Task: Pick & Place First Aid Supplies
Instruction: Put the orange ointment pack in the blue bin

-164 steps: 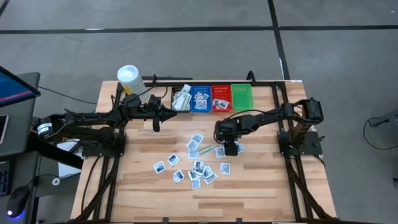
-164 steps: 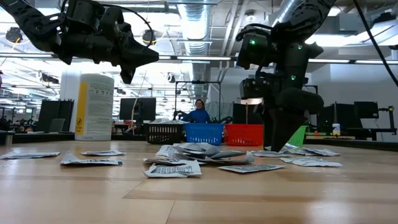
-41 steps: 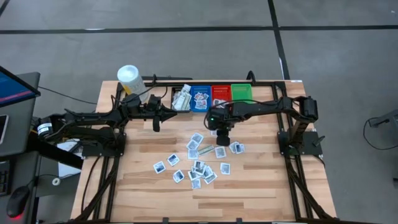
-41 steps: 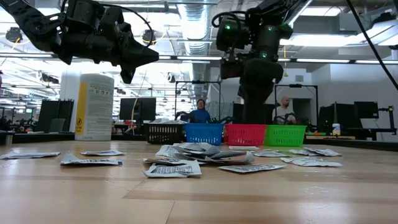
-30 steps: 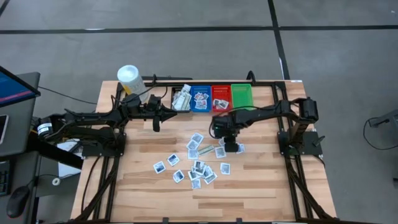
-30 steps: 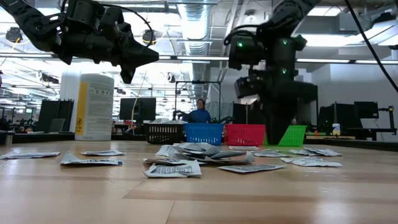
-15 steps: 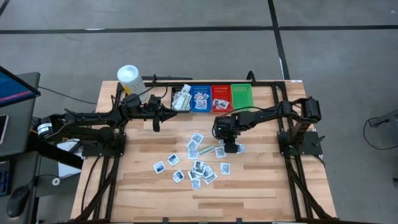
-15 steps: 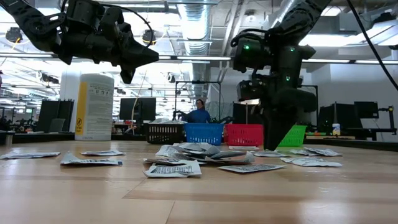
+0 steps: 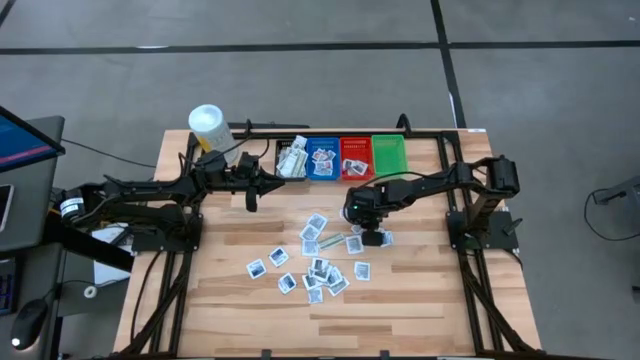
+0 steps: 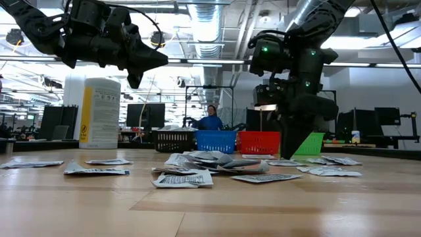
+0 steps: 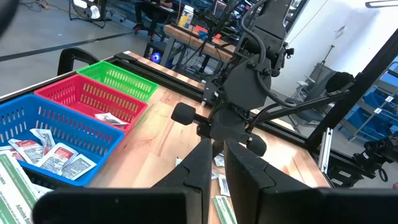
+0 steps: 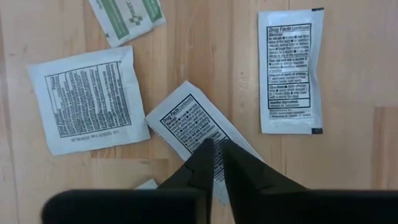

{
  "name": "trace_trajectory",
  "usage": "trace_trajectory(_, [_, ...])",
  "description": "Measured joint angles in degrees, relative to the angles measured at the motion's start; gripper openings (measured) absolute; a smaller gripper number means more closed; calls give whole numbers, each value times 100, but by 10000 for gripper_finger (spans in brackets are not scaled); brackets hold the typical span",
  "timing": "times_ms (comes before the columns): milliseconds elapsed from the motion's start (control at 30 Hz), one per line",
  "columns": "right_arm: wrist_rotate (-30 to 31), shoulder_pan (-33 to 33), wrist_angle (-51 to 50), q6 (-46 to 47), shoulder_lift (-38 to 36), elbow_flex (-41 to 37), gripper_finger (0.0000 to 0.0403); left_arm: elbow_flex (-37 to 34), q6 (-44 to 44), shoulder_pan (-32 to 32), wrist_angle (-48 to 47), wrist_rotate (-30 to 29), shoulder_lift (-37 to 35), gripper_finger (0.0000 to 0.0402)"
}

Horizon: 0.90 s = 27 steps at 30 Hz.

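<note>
Many small flat white packets, the first aid supplies (image 9: 315,262), lie scattered on the wooden table (image 9: 420,290). My right gripper (image 9: 372,236) points down at the pile's right edge, with its fingers closed on one white packet with black print (image 12: 186,124). Other packets lie flat beside it: a square one (image 12: 87,99), a long one (image 12: 291,78) and a green-marked one (image 12: 127,18). My left gripper (image 9: 251,196) hangs level above the table's far left, shut and holding nothing. My right gripper comes from above, pointing down, and its two fingertips (image 12: 205,152) close on the printed packet near its middle (image 12: 194,134). The packet still lies flat on the table. The fingers hide the exact spot of contact.
Four bins stand in a row at the far edge: black (image 9: 292,160), blue (image 9: 322,158), red (image 9: 356,158), all with packets in them, and green (image 9: 389,153). A white tub with a yellow label (image 9: 207,125) stands at the far left corner. People sit in the room behind.
My right gripper has sunk toward the table onto the packets at the right of the pile, shifting slightly toward the right edge. The left arm has kept still.
</note>
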Motion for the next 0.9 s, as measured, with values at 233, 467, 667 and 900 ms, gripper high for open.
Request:
trace_trajectory(233, [1, 0, -2, 36, 7, -4, 3, 0, -1, 0, 1, 0, 0, 43])
trace_trajectory(467, [0, 0, -66, 371, 11, 63, 13, 0, -1, 2, 0, 0, 0, 43])
trace_trajectory(667, [5, 88, -59, 135, 14, 116, 61, 0, -1, 0, 0, 0, 0, 43])
trace_trajectory(900, [234, 153, 13, 44, 15, 114, 128, 0, -1, 2, 0, 0, 0, 43])
